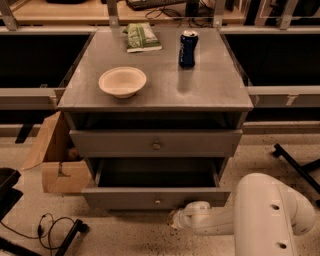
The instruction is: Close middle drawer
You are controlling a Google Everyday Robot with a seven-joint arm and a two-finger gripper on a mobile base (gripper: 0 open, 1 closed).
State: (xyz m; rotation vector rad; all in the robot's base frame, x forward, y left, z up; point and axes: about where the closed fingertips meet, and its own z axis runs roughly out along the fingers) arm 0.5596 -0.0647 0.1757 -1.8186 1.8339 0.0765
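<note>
Front of the pulled-out middle drawer (120,198) runs left to right just behind the gripper (178,220), which sits low near the floor, right of the knob (158,201), open or closed I cannot tell, so closing likely means pushing straight back into the cabinet (210,87).

You're looking at what seems a lab or office workspace. A grey wooden drawer cabinet (210,85) stands on a speckled hard floor (125,235). A light wooden workbench (60,12) strewn with cables runs along 12 o'clock. An open brown cardboard box (62,177) sits at 9 o'clock and a loose black cord (50,227) at 7 o'clock. Your robot's gripper (179,220) sits low at 5 o'clock, at the cabinet's base.
</note>
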